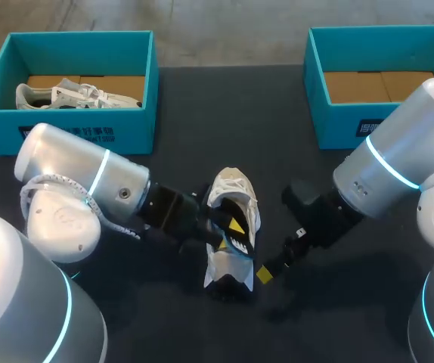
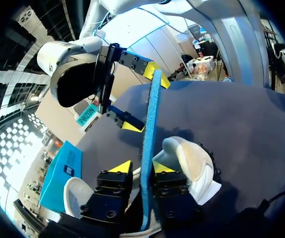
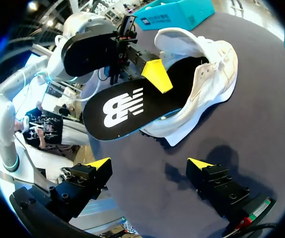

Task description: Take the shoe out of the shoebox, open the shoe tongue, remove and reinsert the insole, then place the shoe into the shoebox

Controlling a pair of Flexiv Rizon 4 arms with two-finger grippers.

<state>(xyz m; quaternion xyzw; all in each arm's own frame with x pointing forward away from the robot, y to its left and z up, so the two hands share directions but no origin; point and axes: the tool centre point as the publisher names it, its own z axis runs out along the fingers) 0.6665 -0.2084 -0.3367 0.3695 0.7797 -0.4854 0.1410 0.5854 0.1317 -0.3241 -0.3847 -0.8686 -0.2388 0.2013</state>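
Note:
A white shoe [image 1: 234,189] lies on the dark table in the middle, seen also in the right wrist view [image 3: 209,69]. My left gripper [image 1: 232,227] reaches in from the left over the shoe's opening and is shut on the insole [image 2: 150,148], held edge-on between its yellow-tipped fingers [image 2: 121,167]. The insole [image 3: 117,111] has a black top and a blue edge; one end is inside the shoe, the other sticks out toward my right gripper. My right gripper [image 1: 277,259] stands open just right of the shoe's heel end, nothing between its fingers [image 3: 99,164].
A teal shoebox [image 1: 126,125] at the back left holds a second white shoe [image 1: 77,96]. Another teal shoebox [image 1: 338,121] at the back right shows only its cardboard floor. Both arms crowd the table's middle.

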